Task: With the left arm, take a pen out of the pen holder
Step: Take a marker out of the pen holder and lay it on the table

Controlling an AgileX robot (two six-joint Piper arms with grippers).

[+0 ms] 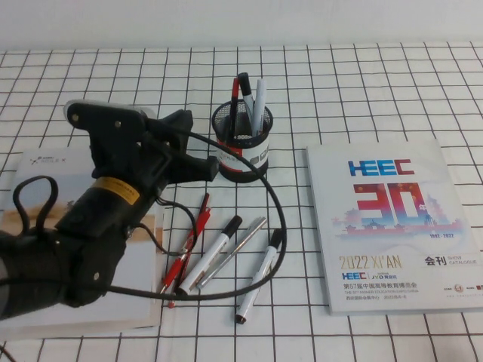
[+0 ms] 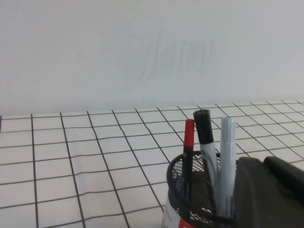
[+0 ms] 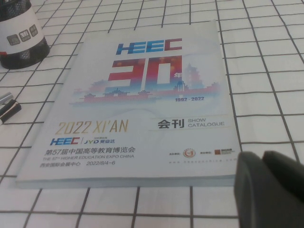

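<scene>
Left pincer (image 1: pixel 213 170) beside pen holder (image 1: pixel 249 154), loose pens (image 1: pixel 213 255) near; right pincer (image 3: pixel 268 187) by catalogue (image 3: pixel 142 95).

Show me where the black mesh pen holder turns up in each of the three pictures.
High view: the pen holder stands just above centre, the left gripper close beside it.
Left wrist view: the pen holder's rim with three pens, right ahead of the left gripper.
Right wrist view: the pen holder's lower part, beyond the catalogue; right gripper by the catalogue's near corner.
Shared landmark: the grid tablecloth.
</scene>
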